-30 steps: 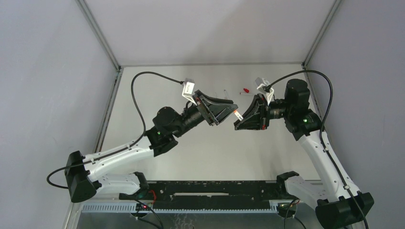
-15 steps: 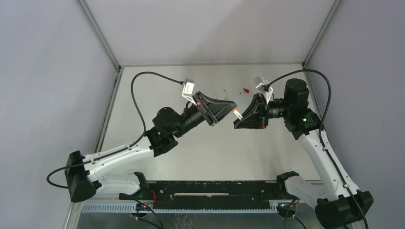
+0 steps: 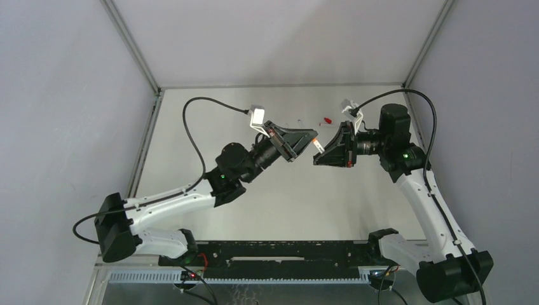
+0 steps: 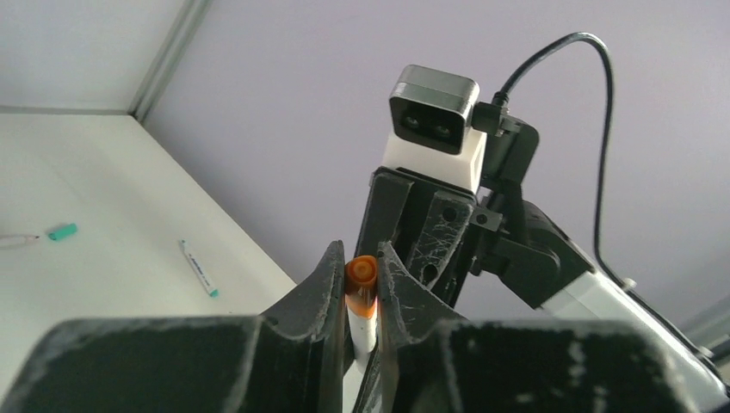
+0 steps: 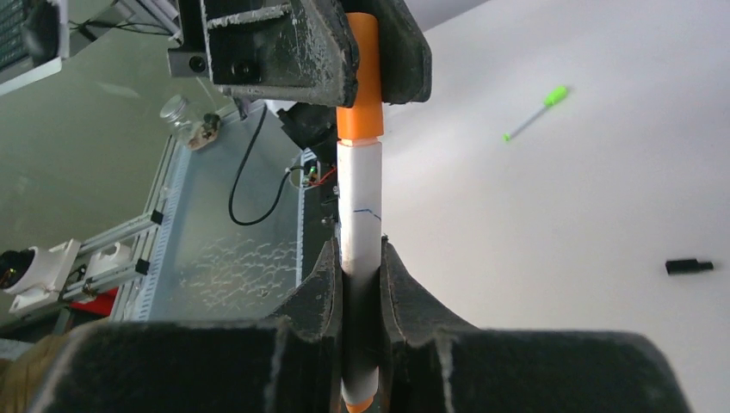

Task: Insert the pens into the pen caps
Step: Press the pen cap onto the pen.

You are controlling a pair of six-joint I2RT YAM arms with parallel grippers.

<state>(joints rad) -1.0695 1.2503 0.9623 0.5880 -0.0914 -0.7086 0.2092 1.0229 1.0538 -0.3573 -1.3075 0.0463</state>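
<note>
Left gripper (image 4: 360,258): jaws pinch the orange cap (image 5: 359,112) from both sides, raised above the table (image 3: 286,203).
Right gripper (image 5: 360,254): jaws clamp the white barrel of the orange pen (image 5: 360,185).
Pen and cap: in one line between the two grippers, with the cap's end meeting the barrel's end.
On the table: a green pen (image 5: 537,113) lies well apart from a black cap (image 5: 689,267); a teal pen (image 4: 198,268) lies near a teal cap (image 4: 62,231).
</note>
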